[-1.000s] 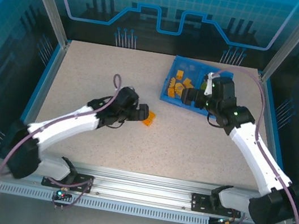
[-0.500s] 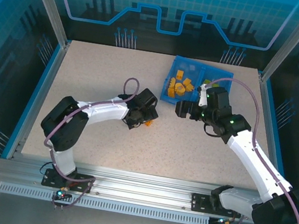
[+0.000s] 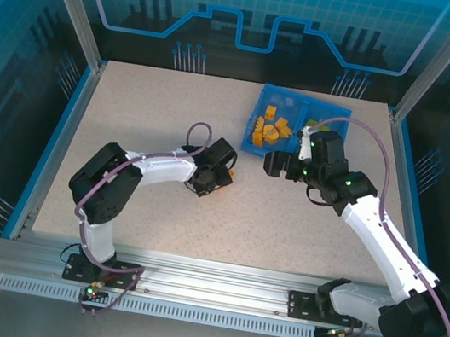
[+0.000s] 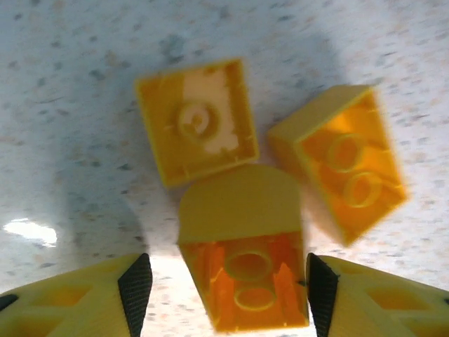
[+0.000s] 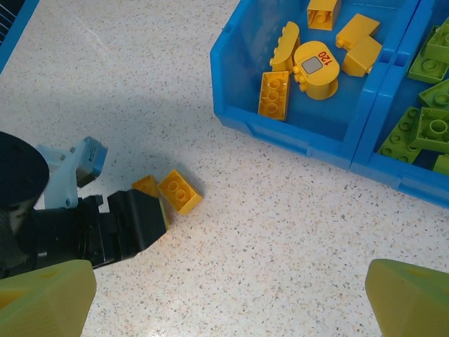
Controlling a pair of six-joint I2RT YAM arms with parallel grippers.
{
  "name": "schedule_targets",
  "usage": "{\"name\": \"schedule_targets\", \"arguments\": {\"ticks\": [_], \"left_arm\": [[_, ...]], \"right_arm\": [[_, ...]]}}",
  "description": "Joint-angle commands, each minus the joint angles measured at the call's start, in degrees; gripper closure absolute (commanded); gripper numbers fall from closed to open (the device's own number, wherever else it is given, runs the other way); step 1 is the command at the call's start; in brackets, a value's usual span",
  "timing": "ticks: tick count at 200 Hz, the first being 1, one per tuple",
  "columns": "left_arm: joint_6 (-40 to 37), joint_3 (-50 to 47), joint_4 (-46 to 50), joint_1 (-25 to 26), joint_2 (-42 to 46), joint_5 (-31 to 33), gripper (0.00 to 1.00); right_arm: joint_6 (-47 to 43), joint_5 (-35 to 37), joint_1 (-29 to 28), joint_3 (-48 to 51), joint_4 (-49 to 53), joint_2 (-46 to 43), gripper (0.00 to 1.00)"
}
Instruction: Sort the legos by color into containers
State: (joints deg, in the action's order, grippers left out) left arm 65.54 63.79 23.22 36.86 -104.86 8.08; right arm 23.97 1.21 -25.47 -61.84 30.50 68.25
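three orange legos (image 5: 180, 190) lie on the table (image 5: 280, 232) near the tray (image 5: 280, 135).

Robot lab cell: aluminium-extrusion frame (image 3: 70, 0), blue printed panels (image 3: 259, 18) at 12 o'clock, speckled table (image 3: 131, 110), slotted mounting rail (image 3: 213, 292) at 6 o'clock.

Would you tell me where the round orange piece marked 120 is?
In the right wrist view, the round piece lies in the blue tray's orange-brick compartment, beside an arched brick.

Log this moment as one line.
left gripper: open, straddling orange brick | right gripper: open, over table | two loose bricks beside | tray: colors apart
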Motion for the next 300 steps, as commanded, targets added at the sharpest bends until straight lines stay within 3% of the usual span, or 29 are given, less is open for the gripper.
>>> {"name": "schedule_targets", "arguments": {"ticks": [1, 78, 144, 193, 251, 300], "left_arm": [[-1.96, -3.65, 2.72, -0.96, 1.1, -0.15, 0.39], [-5.57, -9.56, 2.09, -3.02, 6.88, 1.15, 0.6], [-12.3, -7.65, 2.45, -3.12, 14.22, -0.44, 0.65], [-23.85, 3.85, 1.41, 0.22, 17.82, -1.31, 0.65], [-39.89, 34.37, 2.9, 1.13, -3.83, 3.33, 0.65], [-44.08, 66.68, 8.56, -0.68, -28.83, 3.75, 0.64]], "right_arm": [[0.99, -0.27, -0.8, -0.03, 0.13, 0.03, 0.0], [1.07, 0.41, -2.41, -1.69, 0.7, 0.88, 0.0], [0.73, 0.18, -4.05, -2.34, 1.86, 0.98, 0.0], [1.78, 2.39, -4.23, -2.75, 0.98, -0.47, 0.0], [3.6, 7.97, -4.23, -1.32, 1.62, -4.36, 0.0], [4.41, 10.2, -4.01, 0.36, 4.65, -8.5, 0.0]]}}
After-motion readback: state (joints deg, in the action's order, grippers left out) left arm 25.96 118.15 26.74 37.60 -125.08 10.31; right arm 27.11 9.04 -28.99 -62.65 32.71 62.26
